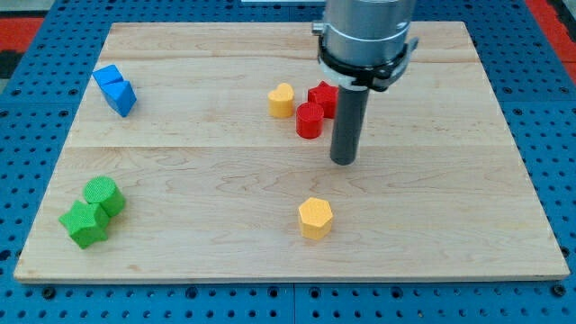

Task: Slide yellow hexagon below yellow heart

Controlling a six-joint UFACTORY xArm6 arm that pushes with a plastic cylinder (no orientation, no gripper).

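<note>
The yellow hexagon (316,217) lies on the wooden board near the view's bottom centre. The yellow heart (281,100) lies higher up, a little left of centre. My tip (343,160) is the lower end of a dark rod. It stands to the right of and below the heart, and above and slightly right of the hexagon. It touches neither block. The hexagon sits below the heart and somewhat to its right.
A red cylinder (310,121) and a red star (325,97) sit just right of the yellow heart, left of my rod. Two blue blocks (115,88) lie at upper left. A green cylinder (103,193) and green star (85,223) lie at lower left.
</note>
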